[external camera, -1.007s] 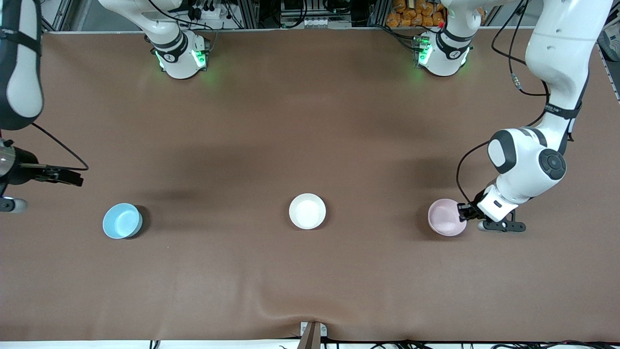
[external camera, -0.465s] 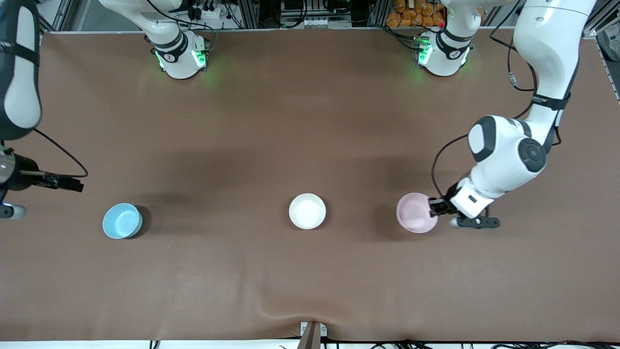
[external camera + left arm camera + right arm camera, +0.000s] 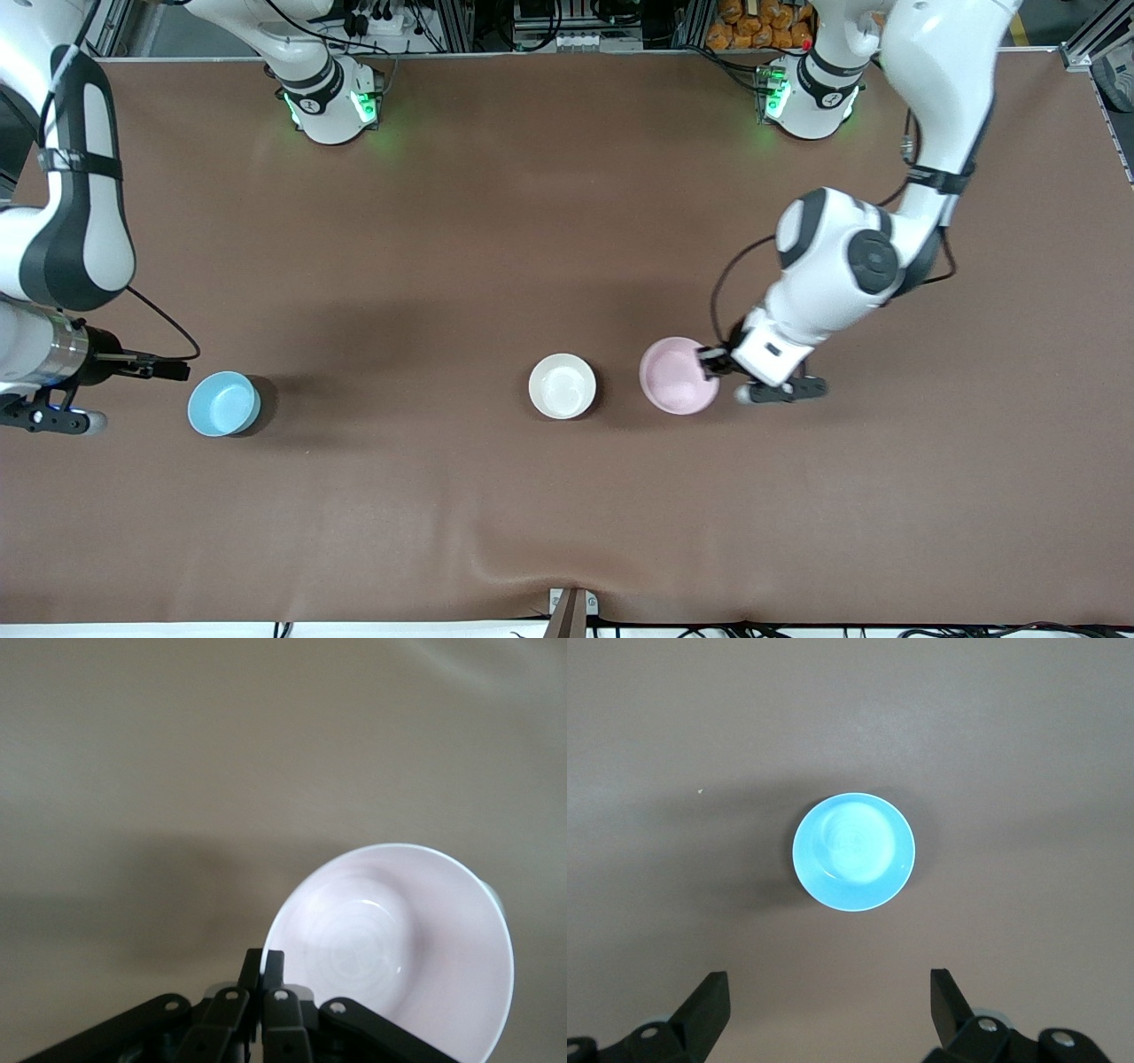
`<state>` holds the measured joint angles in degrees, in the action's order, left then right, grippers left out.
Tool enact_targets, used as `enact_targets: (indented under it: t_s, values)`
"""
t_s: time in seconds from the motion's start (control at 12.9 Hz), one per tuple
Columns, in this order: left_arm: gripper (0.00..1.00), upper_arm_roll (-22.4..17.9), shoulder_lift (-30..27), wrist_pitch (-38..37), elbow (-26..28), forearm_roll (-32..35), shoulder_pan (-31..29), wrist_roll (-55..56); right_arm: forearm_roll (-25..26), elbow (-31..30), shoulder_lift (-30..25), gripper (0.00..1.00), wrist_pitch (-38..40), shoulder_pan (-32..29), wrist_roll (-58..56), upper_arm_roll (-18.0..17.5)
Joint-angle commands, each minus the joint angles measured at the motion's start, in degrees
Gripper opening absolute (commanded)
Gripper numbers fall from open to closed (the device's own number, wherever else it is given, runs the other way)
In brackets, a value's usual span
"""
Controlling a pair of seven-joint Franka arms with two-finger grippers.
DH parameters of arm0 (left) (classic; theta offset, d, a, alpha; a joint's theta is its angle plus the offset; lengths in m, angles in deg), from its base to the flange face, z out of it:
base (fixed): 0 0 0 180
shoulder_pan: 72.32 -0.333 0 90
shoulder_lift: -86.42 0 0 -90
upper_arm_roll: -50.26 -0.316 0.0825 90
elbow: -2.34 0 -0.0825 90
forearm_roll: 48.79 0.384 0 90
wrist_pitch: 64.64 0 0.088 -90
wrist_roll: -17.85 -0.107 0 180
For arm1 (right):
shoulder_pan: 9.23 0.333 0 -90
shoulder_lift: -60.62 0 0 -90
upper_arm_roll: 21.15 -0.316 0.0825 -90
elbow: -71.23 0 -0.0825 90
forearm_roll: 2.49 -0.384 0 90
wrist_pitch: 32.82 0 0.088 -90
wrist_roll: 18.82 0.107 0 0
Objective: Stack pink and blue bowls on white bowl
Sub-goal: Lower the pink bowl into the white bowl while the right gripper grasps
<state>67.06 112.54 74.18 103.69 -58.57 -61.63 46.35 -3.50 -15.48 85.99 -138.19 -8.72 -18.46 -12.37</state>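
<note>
The pink bowl [image 3: 678, 375] hangs tilted well above the table, beside the white bowl [image 3: 563, 385] toward the left arm's end. My left gripper [image 3: 709, 361] is shut on the pink bowl's rim; the left wrist view shows its fingers [image 3: 264, 957] pinching the rim of the pink bowl [image 3: 399, 939]. The white bowl stands empty at mid table. The blue bowl [image 3: 223, 403] stands toward the right arm's end. My right gripper [image 3: 173, 369] is open and empty above the table just beside the blue bowl. In the right wrist view the blue bowl [image 3: 852, 851] lies ahead of the gripper [image 3: 828, 988].
The brown table cover [image 3: 567, 221] has a raised wrinkle at the edge nearest the camera [image 3: 567, 567]. Both arm bases [image 3: 332, 97] [image 3: 811, 93] stand along the edge farthest from the camera.
My left gripper has carried the pink bowl from the left arm's end to just beside the white bowl. My right gripper has moved closer to the blue bowl.
</note>
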Motion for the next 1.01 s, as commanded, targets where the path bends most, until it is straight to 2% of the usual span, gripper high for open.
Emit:
enact_targets:
  t_s: [0.0,0.31,0.39,0.62,0.93]
  values:
    - [0.00,-0.6,3.3,-1.3,-5.0,-0.2,4.7,7.1,0.1,0.7,1.3,1.00,-1.6,-0.5,-0.4,0.0]
    - [0.00,-1.2,11.1,-1.3,-13.1,0.8,9.7,10.5,0.1,0.7,5.5,1.00,-2.3,-2.2,-5.4,0.0]
    - [0.00,-1.5,12.6,-1.3,-14.6,0.9,10.8,10.5,-0.6,0.7,7.0,1.00,-4.6,-4.1,-7.4,0.0]
    - [0.00,-6.0,14.0,-1.2,-15.7,2.2,15.8,10.5,-0.6,0.2,10.7,1.00,-9.0,-4.9,-10.3,-0.1]
    - [0.00,-6.4,16.2,-0.7,-17.0,2.3,16.9,10.7,-0.7,-1.1,12.9,1.00,-12.7,-4.9,-10.3,-0.2]
